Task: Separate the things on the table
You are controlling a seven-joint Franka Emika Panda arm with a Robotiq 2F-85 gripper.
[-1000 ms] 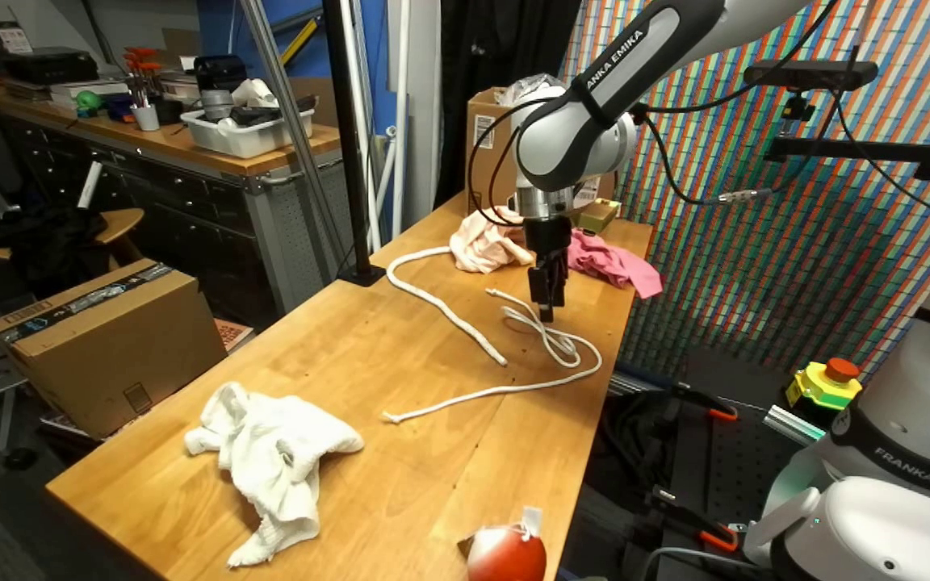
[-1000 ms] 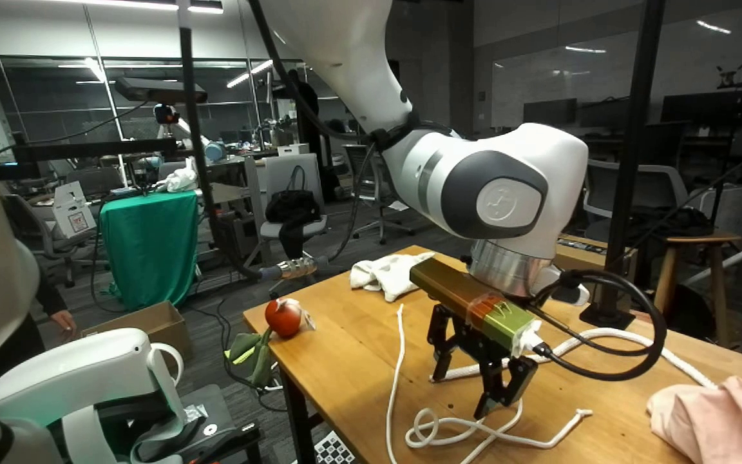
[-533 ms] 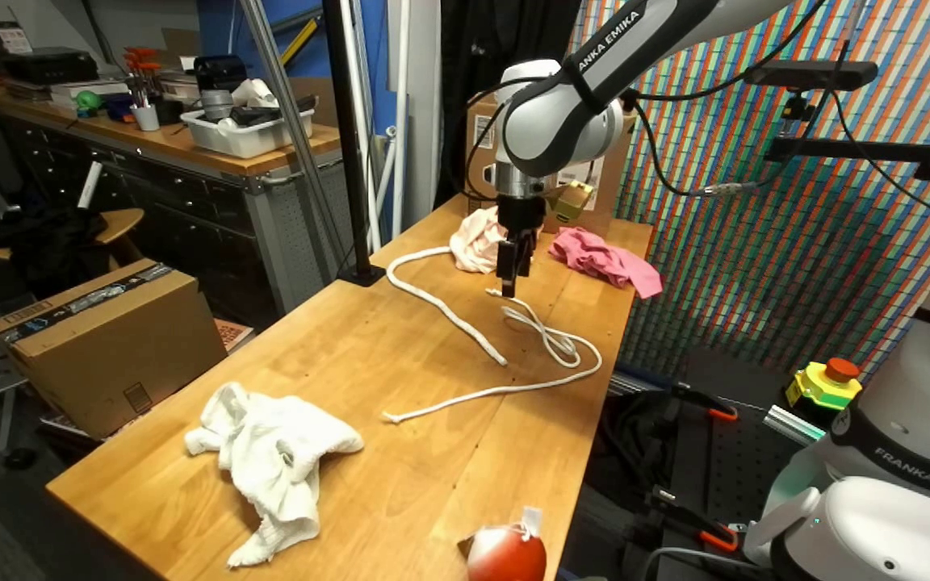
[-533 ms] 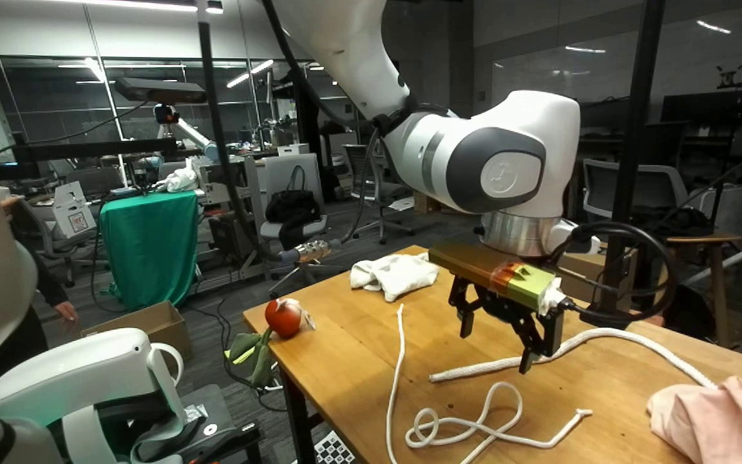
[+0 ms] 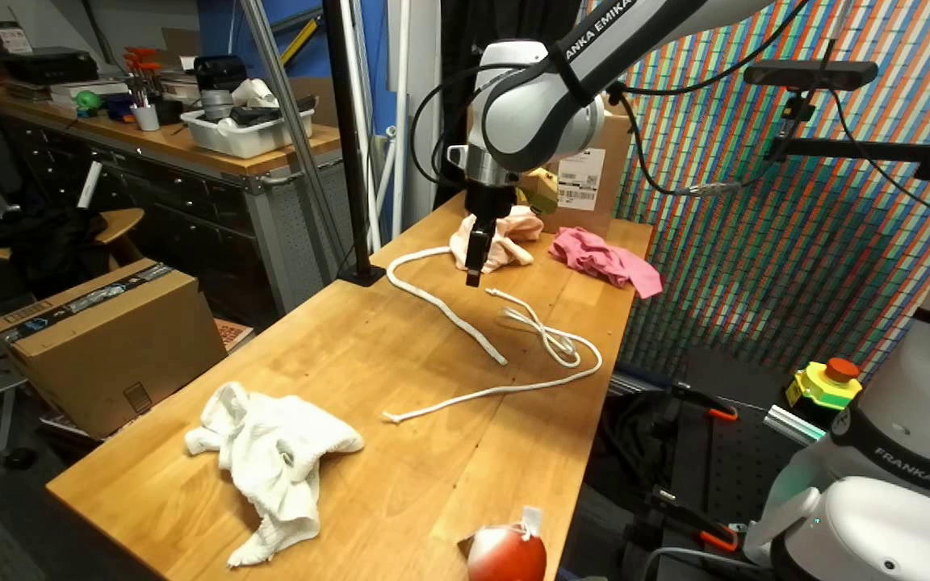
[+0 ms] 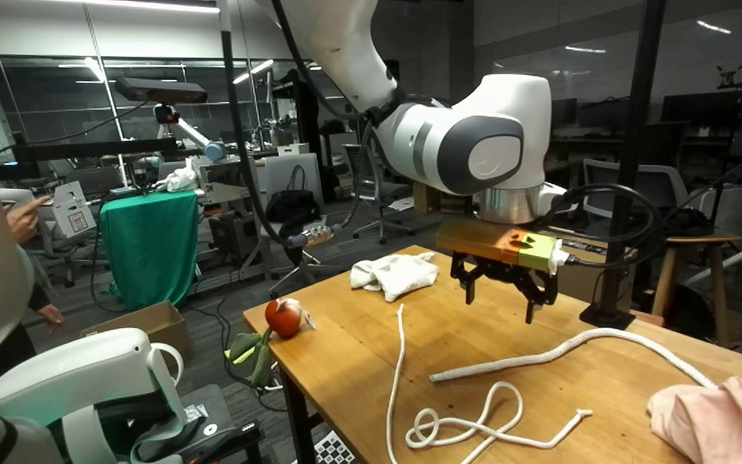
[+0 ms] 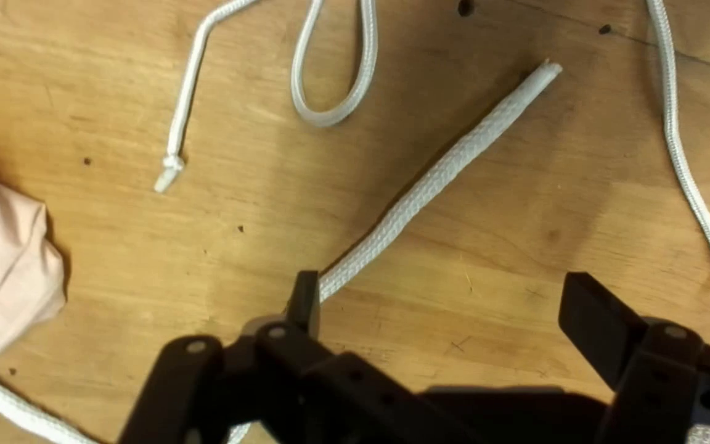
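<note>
My pincer (image 6: 500, 309): jaws spread wide above the wooden tabletop (image 5: 400, 500).
Thick white rope (image 7: 441, 174): below me, running to the peach cloth (image 6: 712, 419).
Thin white cord (image 6: 464, 422): loosely looped.

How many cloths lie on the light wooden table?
3 in an exterior view: crumpled white cloth at the near end; farther off, crumpled pale peach cloth, with crumpled magenta-pink cloth to its right. Folds could hide more.
</note>
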